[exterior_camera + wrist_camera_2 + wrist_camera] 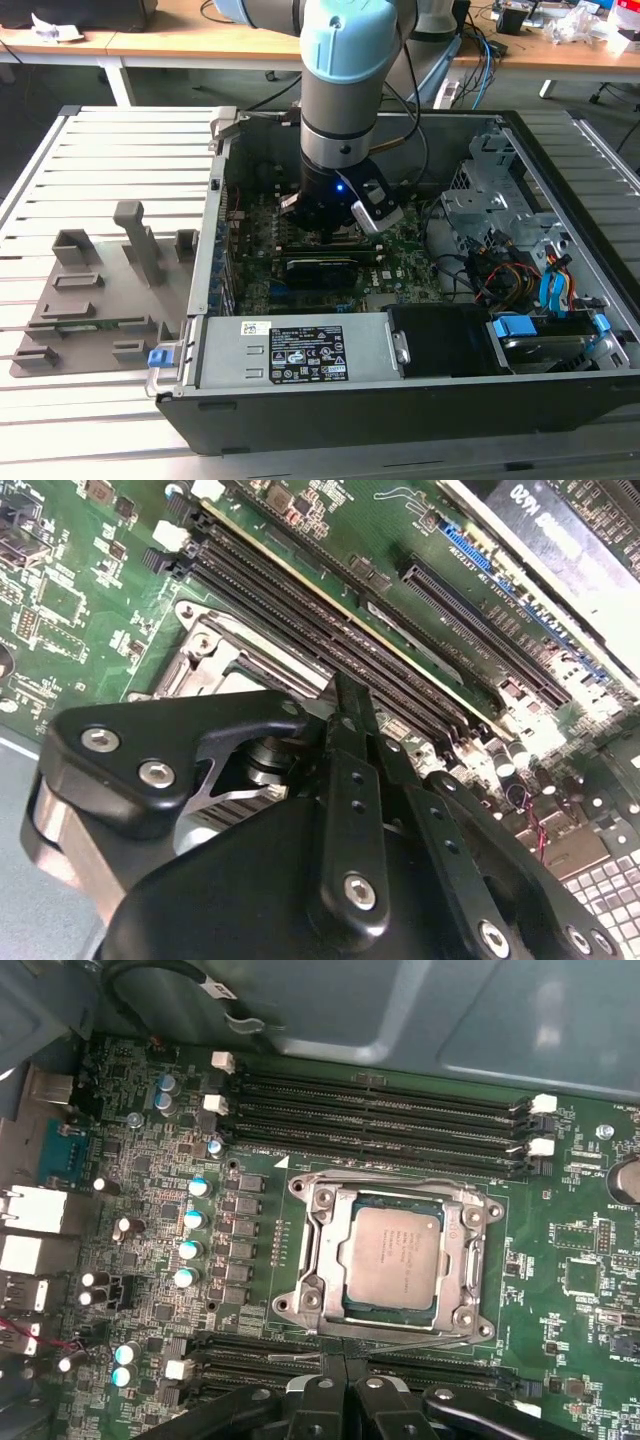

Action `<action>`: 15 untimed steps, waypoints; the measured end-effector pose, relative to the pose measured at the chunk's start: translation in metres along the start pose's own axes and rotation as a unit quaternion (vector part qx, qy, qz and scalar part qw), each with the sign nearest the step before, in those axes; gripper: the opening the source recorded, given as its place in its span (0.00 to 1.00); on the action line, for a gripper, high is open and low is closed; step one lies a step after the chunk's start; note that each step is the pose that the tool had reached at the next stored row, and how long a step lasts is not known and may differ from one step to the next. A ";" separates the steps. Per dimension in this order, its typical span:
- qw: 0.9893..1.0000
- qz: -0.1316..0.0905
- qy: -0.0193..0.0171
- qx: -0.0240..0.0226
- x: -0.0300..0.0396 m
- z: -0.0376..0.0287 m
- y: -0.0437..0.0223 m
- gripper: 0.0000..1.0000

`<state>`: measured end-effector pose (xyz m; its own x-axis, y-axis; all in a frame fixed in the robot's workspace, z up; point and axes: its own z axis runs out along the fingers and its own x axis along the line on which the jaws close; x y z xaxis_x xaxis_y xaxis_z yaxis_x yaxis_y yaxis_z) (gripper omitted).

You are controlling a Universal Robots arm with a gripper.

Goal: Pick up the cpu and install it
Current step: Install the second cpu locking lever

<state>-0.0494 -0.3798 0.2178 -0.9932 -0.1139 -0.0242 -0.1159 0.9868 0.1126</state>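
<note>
We see the silvery square cpu (pixel 392 1257) seated in the metal-framed socket (pixel 318 1250); black gripper (pixel 345 1388) above, fingers together, empty; install looks done.

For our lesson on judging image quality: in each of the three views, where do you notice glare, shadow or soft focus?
Exterior view: the arm's pale blue joint cap shows soft highlights, and the case interior beneath it is dim. First wrist view: the cpu lies evenly lit, with faint sheen on its metal top. Second wrist view: the near gripper body looks soft.
</note>
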 end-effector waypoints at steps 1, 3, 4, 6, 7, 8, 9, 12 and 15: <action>1.000 0.000 0.000 0.000 0.0001 0.0003 0.0000 0.11; 1.000 0.000 0.000 0.000 0.0008 0.0023 -0.0001 0.11; 1.000 0.000 0.000 0.000 0.0009 0.0030 -0.0002 0.11; 1.000 0.000 0.000 0.000 0.0016 0.0042 -0.0003 0.11; 1.000 0.000 0.000 0.000 0.0020 0.0044 -0.0003 0.11; 1.000 0.000 0.000 0.000 0.0025 0.0047 -0.0002 0.11; 1.000 0.000 0.000 0.000 0.0029 0.0049 -0.0002 0.11; 1.000 0.000 0.000 -0.001 0.0092 0.0070 0.0003 0.11; 1.000 0.000 0.000 -0.001 0.0141 0.0085 0.0008 0.11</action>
<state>-0.0634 -0.3796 0.2091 -0.9931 -0.1148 -0.0245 -0.1168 0.9865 0.1146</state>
